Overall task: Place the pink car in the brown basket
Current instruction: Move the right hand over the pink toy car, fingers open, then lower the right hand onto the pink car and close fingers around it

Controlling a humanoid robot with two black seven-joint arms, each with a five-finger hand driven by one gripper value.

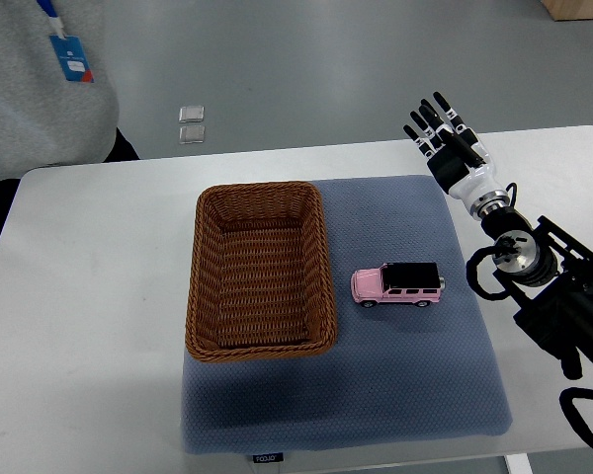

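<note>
A pink toy car [398, 284] with a black roof lies on the blue mat [405, 385], just right of the brown wicker basket [203, 296]. The basket is empty. My right hand [445, 138] hovers over the table's far right, beyond and to the right of the car, with its fingers spread and holding nothing. Its arm comes in from the right edge. The left arm is out of view.
The mat lies on a white table [89, 296]. A person in a grey top with a blue badge [40, 89] stands at the far left corner. Two small square plates [192, 123] lie on the floor beyond the table.
</note>
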